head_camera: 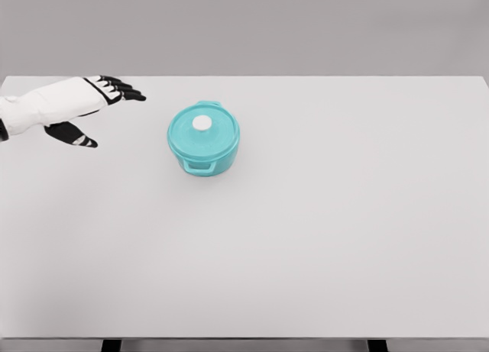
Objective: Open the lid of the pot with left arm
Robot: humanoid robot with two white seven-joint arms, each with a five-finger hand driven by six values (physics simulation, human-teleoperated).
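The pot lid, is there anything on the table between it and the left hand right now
Nothing visible. Only bare table lies between the open left hand and the lid, which sits closed on the teal pot.

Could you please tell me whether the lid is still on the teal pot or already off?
On. The lid sits flat on the pot, knob centered; the left robot hand is apart, open.

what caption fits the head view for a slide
Left hand open, left of the lidded teal pot on the white table.
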